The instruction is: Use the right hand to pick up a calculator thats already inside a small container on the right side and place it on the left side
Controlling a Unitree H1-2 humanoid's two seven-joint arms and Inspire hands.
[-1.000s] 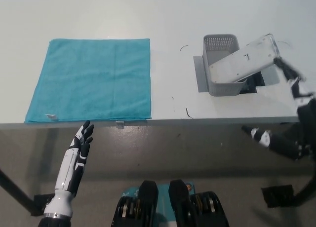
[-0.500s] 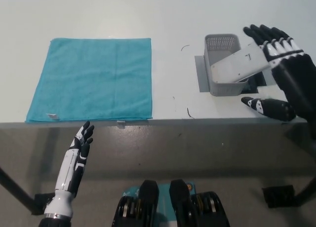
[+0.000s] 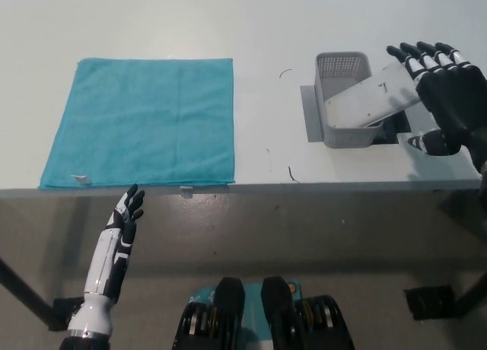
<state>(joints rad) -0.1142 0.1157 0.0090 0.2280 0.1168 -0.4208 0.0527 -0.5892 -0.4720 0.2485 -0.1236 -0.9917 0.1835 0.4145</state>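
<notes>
A light grey calculator (image 3: 365,103) lies slanted across a small grey perforated container (image 3: 341,67) at the right of the white table. Its upper right end sticks out over the container's rim. My black right hand (image 3: 445,95) hovers open over that raised end, fingers spread and pointing away from me, thumb low near the table. It covers the calculator's tip; I cannot tell whether it touches. A teal cloth (image 3: 141,122) lies flat on the left side. My white left hand (image 3: 125,217) rests open below the table's front edge at the lower left.
The container stands on a flat grey plate (image 3: 310,114) with a dark gap at the container's right side. Thin dark marks (image 3: 291,173) dot the tabletop between cloth and container. The table's front edge (image 3: 228,187) runs across the picture's middle.
My right hand has moved forward and down to over the calculator's raised end, then drawn its thumb in closer. Calculator, container and left hand have not moved.
</notes>
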